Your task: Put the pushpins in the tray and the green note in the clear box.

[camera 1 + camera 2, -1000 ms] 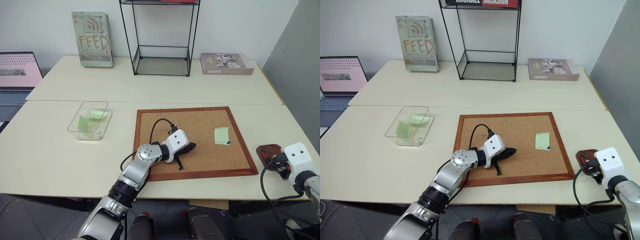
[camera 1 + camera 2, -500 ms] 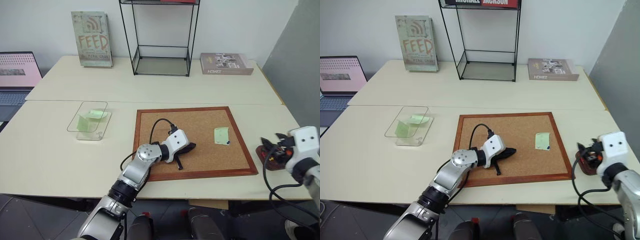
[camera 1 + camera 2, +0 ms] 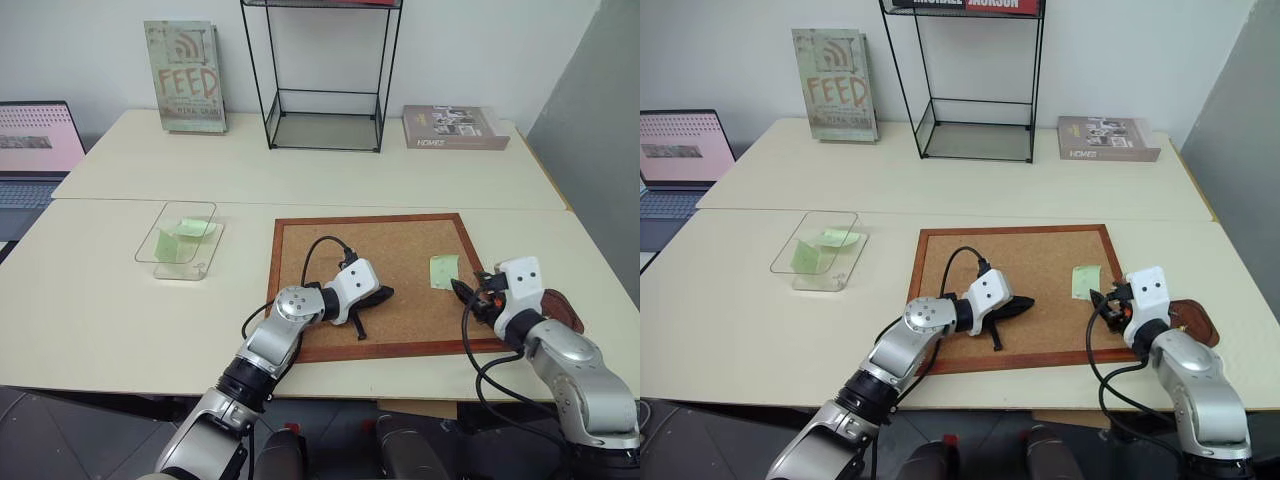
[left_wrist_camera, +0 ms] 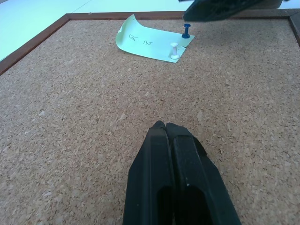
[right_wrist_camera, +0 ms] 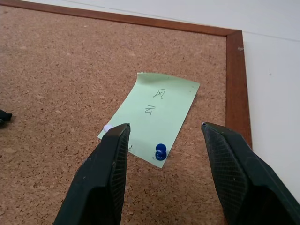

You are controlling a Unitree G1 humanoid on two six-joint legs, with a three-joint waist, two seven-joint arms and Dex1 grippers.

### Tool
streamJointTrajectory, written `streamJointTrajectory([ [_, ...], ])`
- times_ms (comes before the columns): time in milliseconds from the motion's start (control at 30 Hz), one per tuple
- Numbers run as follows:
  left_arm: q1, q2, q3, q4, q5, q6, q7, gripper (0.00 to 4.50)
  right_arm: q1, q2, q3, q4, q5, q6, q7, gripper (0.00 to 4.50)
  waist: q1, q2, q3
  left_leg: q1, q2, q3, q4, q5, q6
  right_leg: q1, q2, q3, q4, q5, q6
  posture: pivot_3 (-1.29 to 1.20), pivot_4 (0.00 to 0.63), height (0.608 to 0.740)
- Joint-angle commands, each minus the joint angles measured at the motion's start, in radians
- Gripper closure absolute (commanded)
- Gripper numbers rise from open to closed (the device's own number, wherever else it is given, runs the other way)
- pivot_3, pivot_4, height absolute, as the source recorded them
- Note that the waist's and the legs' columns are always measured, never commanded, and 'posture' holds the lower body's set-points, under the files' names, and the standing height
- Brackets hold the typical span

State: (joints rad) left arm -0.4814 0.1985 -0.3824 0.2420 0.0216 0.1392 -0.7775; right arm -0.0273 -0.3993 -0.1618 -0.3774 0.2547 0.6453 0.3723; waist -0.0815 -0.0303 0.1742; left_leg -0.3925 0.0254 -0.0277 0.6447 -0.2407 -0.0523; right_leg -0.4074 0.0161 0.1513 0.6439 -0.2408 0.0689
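The right gripper (image 5: 161,140), jaws open and empty, had swung from the tray (image 3: 568,308) to the blue pushpin (image 5: 161,151) on the green note (image 5: 154,110). The left gripper (image 4: 164,129) rested shut on the corkboard (image 3: 400,225); pin removal looked next.

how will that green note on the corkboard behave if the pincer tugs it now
The pale green paper note probably flexes easily: one corner already curls up. It likely won't slide free, since a blue pushpin and a white pushpin pin it; tugging might tear it.

My right gripper (image 3: 468,293) has swung left from over the tray (image 3: 568,310) to the corkboard's (image 3: 400,250) edge, fingers apart, beside the green note (image 3: 444,270).
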Motion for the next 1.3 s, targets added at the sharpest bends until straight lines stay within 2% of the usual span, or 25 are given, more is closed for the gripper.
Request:
streamJointTrajectory([
  [33, 0.005, 0.003, -0.018, 0.022, 0.021, 0.005, -0.004, 4.50, -0.023, 0.006, 0.007, 0.009, -0.014, -0.026, -0.020, 1.93, 0.000, 0.000, 0.000, 0.000, 0.000, 0.000, 0.000, 0.000, 0.000, 0.000, 0.000, 0.000, 0.000, 0.000, 0.000, 0.00, 0.150, 0.740],
  [133, 0.003, 0.003, -0.019, 0.026, 0.022, 0.002, -0.003, 4.50, -0.032, 0.011, 0.003, 0.025, -0.016, -0.031, -0.033, 1.93, 0.000, 0.000, 0.000, 0.000, 0.000, 0.000, 0.000, 0.000, 0.000, 0.000, 0.000, 0.000, 0.000, 0.000, 0.000, 0.00, 0.150, 0.740],
  [167, 0.003, 0.003, -0.019, 0.026, 0.022, 0.002, -0.003, 4.50, -0.033, 0.011, 0.002, 0.028, -0.015, -0.031, -0.034, 2.30, -0.001, 0.000, 0.000, 0.000, 0.000, 0.000, 0.000, 0.000, 0.000, 0.000, 0.000, 0.000, 0.000, 0.000, 0.000, 0.00, 0.150, 0.740],
  [233, 0.004, 0.005, -0.019, 0.025, 0.022, 0.001, -0.004, 4.50, -0.033, 0.012, 0.003, 0.032, -0.013, -0.025, -0.037, 2.48, -0.001, 0.000, 0.000, 0.000, 0.000, 0.000, 0.000, 0.000, 0.000, 0.000, 0.000, 0.000, 0.000, 0.000, 0.000, 0.00, 0.150, 0.740],
  [367, 0.005, 0.007, -0.019, 0.023, 0.022, 0.000, -0.004, 4.50, -0.034, 0.019, 0.001, 0.035, -0.007, -0.026, -0.042, 3.50, -0.001, 0.000, 0.000, 0.000, 0.000, 0.000, 0.000, 0.000, 0.000, 0.000, 0.000, 0.000, 0.000, 0.000, 0.000, 0.00, 0.150, 0.740],
  [533, 0.005, 0.008, -0.020, 0.023, 0.023, -0.003, -0.004, 4.50, -0.030, 0.019, 0.004, 0.028, 0.001, -0.011, -0.040, 4.50, -0.001, 0.000, 0.000, 0.000, 0.000, 0.000, 0.000, 0.000, 0.000, 0.000, 0.000, 0.000, 0.000, 0.000, 0.000, 0.00, 0.150, 0.740],
  [833, 0.004, 0.005, -0.022, 0.034, 0.025, -0.010, -0.003, 4.50, -0.025, 0.021, -0.007, -0.002, 0.015, -0.024, -0.042, 4.50, -0.001, 0.000, 0.000, 0.000, 0.000, 0.000, 0.000, 0.000, 0.000, 0.000, 0.000, 0.000, 0.000, 0.000, 0.000, 0.00, 0.150, 0.740],
  [1300, 0.003, 0.008, -0.027, 0.038, 0.031, -0.014, -0.006, 4.50, -0.001, -0.001, -0.062, -0.209, 0.098, 0.062, -0.051, 4.50, -0.001, 0.000, 0.000, -0.004, 0.000, -0.001, 0.000, 0.000, 0.000, -0.004, 0.000, 0.000, 0.000, 0.000, 0.000, 0.00, 0.150, 0.740],
])
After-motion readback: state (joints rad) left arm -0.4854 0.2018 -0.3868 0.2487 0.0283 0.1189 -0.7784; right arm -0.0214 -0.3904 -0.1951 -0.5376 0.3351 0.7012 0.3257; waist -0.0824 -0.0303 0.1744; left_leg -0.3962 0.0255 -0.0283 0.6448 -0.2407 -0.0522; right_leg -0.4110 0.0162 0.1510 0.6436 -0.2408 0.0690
